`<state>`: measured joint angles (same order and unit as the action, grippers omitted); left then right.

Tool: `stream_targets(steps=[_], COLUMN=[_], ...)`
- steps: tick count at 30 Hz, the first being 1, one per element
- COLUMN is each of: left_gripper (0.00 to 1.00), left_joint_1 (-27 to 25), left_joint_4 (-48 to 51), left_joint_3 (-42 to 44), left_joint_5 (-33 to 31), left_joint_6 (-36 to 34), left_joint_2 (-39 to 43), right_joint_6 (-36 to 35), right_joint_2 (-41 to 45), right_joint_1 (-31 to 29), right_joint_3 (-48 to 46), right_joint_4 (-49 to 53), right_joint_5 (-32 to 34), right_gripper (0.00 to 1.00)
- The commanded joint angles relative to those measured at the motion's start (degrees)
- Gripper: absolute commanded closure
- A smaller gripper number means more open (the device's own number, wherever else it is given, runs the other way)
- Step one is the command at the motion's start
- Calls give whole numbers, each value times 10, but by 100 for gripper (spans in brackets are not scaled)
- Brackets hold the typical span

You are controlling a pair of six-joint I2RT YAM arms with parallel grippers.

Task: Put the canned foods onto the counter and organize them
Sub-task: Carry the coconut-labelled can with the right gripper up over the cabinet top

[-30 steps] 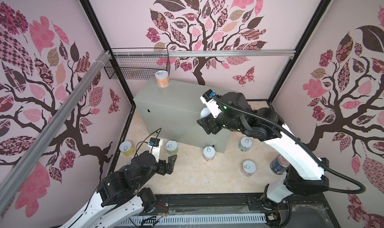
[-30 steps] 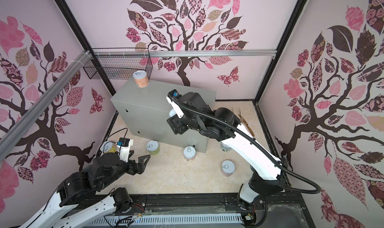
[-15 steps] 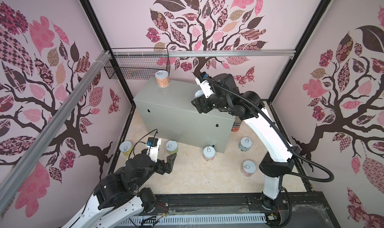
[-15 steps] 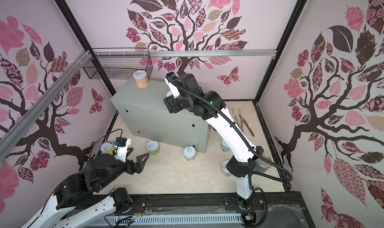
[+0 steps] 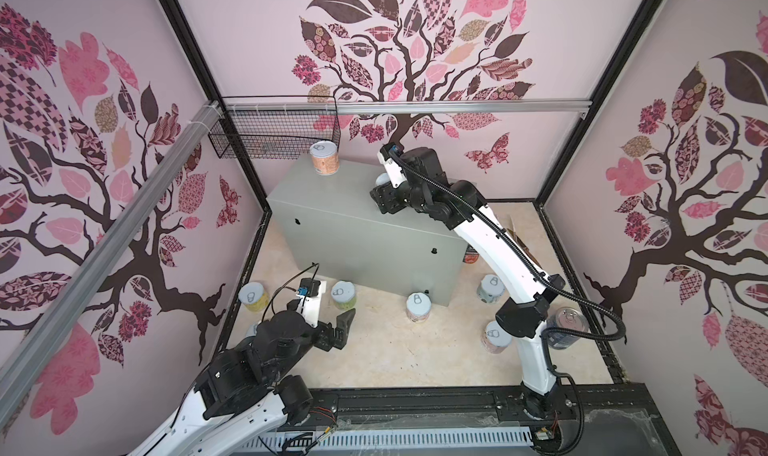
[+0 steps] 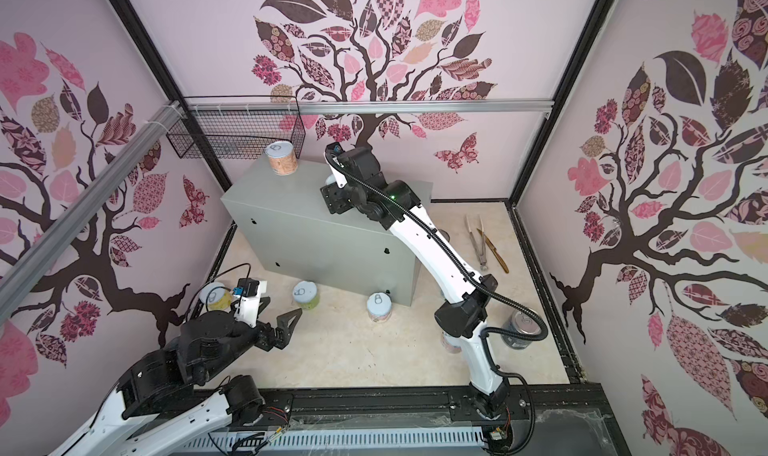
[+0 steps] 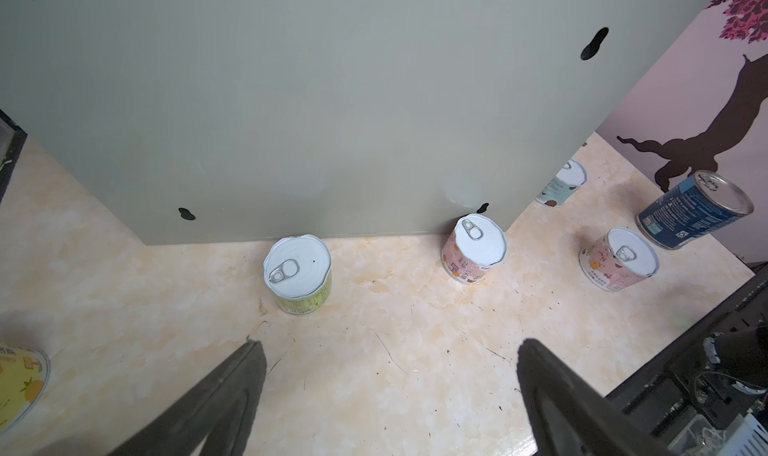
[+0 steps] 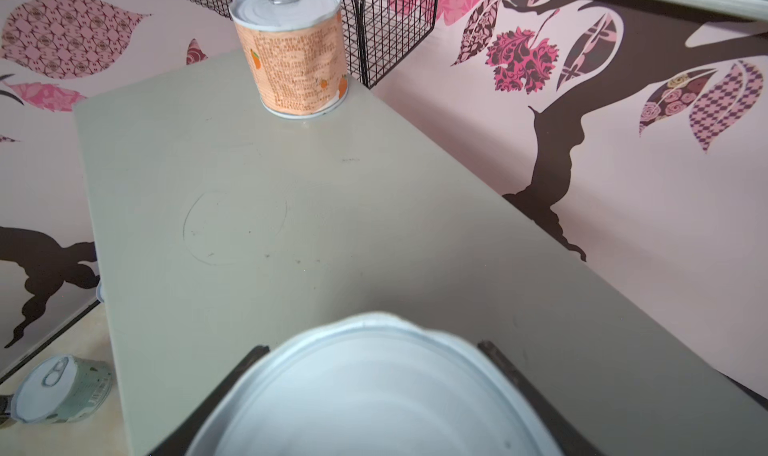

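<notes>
Counter [image 5: 340, 200]: 1 orange can [image 5: 324, 163] standing.
Right gripper [image 8: 372, 348]: clasps pale-lidded can [image 8: 374, 404] over counter.
Left gripper [image 7: 390, 343]: wide, green can [image 7: 297, 273] ahead.

You're looking into a box of pale pink walls [image 5: 249, 38] covered in a big tree decal (brown branches, patterned pink leaves, a butterfly or two). The floor [image 5: 395, 362] is beige marble-look and a bit scuffed. There are black posts [image 5: 186, 38] in the corners, a silver rail [image 5: 457, 108] runs across the back wall, and a black wire basket [image 5: 270, 140] sits at its left end.
</notes>
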<state>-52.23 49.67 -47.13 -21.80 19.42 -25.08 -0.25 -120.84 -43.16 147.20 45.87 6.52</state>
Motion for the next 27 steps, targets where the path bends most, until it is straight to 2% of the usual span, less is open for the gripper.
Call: stream_targets(steps=[1, 5, 9, 18, 21, 27], left_gripper=[2, 2, 2, 2, 2, 2], left_joint_1=[-2, -2, -2, -2, -2, -2], left_joint_4=[-15, -17, -19, -20, -18, -17], left_joint_3=[15, 18, 19, 21, 22, 22], left_joint_5=[0, -1, 1, 0, -3, -10], left_joint_6=[-7, -8, -8, -10, -9, -7], left_joint_2=[6, 6, 3, 3, 6, 8], right_joint_6=[-1, 0, 3, 3, 3, -5], right_joint_2=[-32, -50, -61, -62, -58, -38], right_joint_1=[9, 10, 10, 11, 11, 10], right_joint_3=[25, 25, 24, 20, 19, 19], right_joint_4=[-50, -65, -72, -83, -90, -94], right_joint_5=[-15, -29, -33, -57, -65, -79], right_gripper=[59, 48, 31, 5, 0, 0])
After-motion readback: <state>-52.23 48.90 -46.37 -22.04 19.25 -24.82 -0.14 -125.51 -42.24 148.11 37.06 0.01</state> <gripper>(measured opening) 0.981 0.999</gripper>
